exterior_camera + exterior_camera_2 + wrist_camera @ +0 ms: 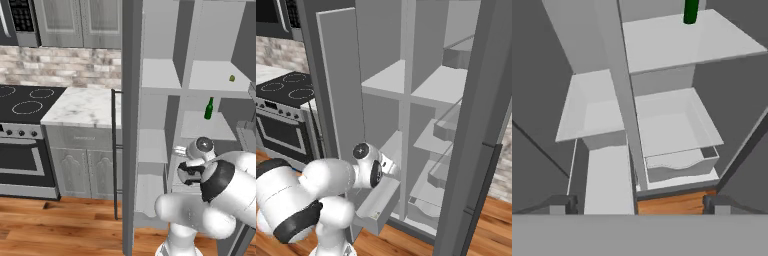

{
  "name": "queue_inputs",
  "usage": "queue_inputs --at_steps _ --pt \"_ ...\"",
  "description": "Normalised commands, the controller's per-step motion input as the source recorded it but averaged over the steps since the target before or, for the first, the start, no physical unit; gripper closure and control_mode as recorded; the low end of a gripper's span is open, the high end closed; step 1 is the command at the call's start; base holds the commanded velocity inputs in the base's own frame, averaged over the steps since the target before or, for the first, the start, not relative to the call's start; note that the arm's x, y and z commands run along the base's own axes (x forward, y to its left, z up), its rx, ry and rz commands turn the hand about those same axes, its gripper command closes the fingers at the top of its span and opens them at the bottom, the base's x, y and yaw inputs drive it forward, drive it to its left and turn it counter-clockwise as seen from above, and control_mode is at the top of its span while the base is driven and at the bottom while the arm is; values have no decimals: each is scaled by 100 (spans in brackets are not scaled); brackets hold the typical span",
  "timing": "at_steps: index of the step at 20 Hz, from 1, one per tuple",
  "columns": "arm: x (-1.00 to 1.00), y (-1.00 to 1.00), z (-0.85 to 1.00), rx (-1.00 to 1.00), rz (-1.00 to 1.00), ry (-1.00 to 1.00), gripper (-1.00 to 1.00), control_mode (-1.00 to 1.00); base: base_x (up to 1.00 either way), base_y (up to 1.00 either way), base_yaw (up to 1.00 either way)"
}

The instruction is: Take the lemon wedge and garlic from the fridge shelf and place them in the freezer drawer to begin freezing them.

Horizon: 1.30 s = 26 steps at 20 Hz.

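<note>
The lemon wedge (232, 78) is a tiny yellow-green chunk on the upper right fridge shelf. The garlic is in the freezer drawer. The freezer drawer (150, 192) (378, 200) (607, 180) is pulled out low in the fridge's left column, and the garlic lies on its floor near the front. My gripper (181, 151) (390, 167) (637, 205) hovers just above the drawer, pointing into the fridge. It is open, the fingertips (562, 204) are wide apart and nothing is between them. The lemon wedge lies well above and to the right of the gripper.
A dark green bottle (209, 108) (690, 11) stands on the middle right shelf. A vertical divider (624, 100) splits the fridge into two columns. A lower right bin (682, 165) has a curved front. The open fridge door (338, 85) stands to the left, with counter (82, 107) and stove (27, 102) beyond.
</note>
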Motion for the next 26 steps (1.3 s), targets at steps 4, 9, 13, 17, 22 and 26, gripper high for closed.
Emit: queue_inputs --at_steps 4,9,13,17,22,26 --pt "-100 13 100 0 -1 -12 -100 -100 0 0 0" --pt "-100 28 100 0 0 -5 -100 -100 0 0 0" --pt "-79 46 100 0 0 -1 -100 -100 0 0 0" --pt "-17 18 70 0 0 18 -100 -100 0 0 0" --pt "0 0 3 0 0 7 -100 -100 0 0 0" --pt "0 0 0 0 0 0 -100 -100 0 0 0"
